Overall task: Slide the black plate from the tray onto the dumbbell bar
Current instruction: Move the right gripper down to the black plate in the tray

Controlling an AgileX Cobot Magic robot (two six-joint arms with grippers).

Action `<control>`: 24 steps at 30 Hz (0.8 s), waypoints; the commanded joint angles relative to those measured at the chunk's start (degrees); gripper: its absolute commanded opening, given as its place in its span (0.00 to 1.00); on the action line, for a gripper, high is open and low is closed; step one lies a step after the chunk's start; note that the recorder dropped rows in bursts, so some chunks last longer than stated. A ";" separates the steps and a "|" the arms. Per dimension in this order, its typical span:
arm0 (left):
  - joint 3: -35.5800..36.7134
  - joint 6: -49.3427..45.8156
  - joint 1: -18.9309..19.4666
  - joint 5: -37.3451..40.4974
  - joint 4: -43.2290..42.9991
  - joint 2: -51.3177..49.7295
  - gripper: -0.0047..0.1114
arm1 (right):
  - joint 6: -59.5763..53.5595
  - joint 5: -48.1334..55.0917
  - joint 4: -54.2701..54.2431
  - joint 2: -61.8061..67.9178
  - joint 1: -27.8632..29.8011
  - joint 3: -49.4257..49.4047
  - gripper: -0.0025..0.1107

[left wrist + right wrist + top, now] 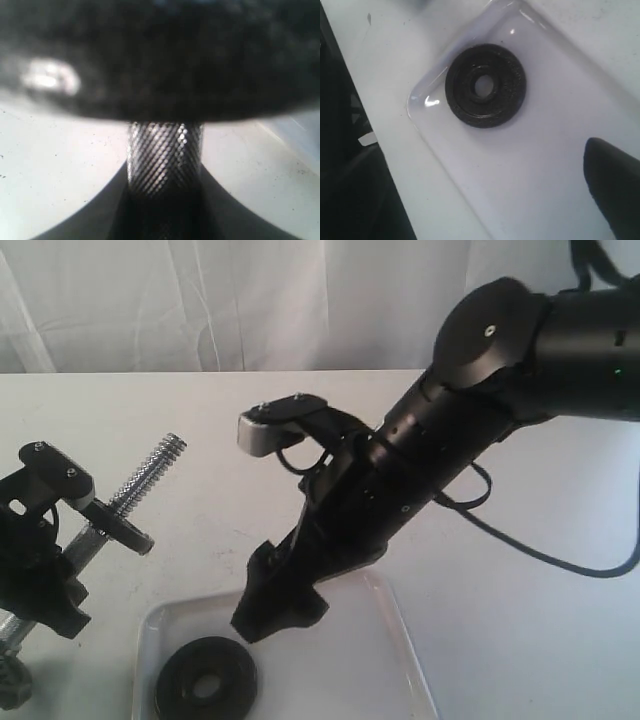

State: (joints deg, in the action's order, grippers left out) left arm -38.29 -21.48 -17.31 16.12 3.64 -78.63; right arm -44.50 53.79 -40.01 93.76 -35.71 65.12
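The black plate lies flat in the near left part of the white tray, its central hole facing up. My right gripper hangs open well above the tray, to the right of the plate and apart from it, with nothing between its fingers. The dumbbell bar slants up to the right, threaded end free. My left gripper is shut on its knurled middle.
A black disc sits on the bar just above my left gripper's hold. Another dark part shows at the bar's lower end. The white table stretches around the tray. A cable hangs under the right arm.
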 commanded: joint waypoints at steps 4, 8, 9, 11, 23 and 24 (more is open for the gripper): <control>-1.53 0.48 0.03 -5.06 1.38 2.69 0.04 | 1.08 -1.61 2.21 4.25 -5.81 3.37 0.95; -1.53 0.48 0.03 -5.41 1.38 2.69 0.04 | 4.94 -2.26 7.89 6.66 -9.49 6.47 0.95; -1.53 0.48 0.03 -5.41 1.38 2.69 0.04 | 6.76 -2.26 10.28 7.36 -10.49 7.38 0.95; -1.53 0.48 0.03 -5.41 1.38 2.69 0.04 | 10.24 -2.26 15.20 8.83 -12.32 9.03 0.95; -1.53 0.97 0.03 -5.40 1.38 2.69 0.04 | 14.37 -5.54 22.25 15.66 -19.32 14.02 0.95; -1.53 0.97 0.03 -5.40 1.38 2.69 0.04 | 14.52 -6.31 22.25 16.31 -19.72 14.32 0.95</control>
State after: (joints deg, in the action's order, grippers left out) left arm -38.29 -21.26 -17.31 16.02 3.64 -78.63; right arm -30.45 49.20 -18.16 108.89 -54.56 78.54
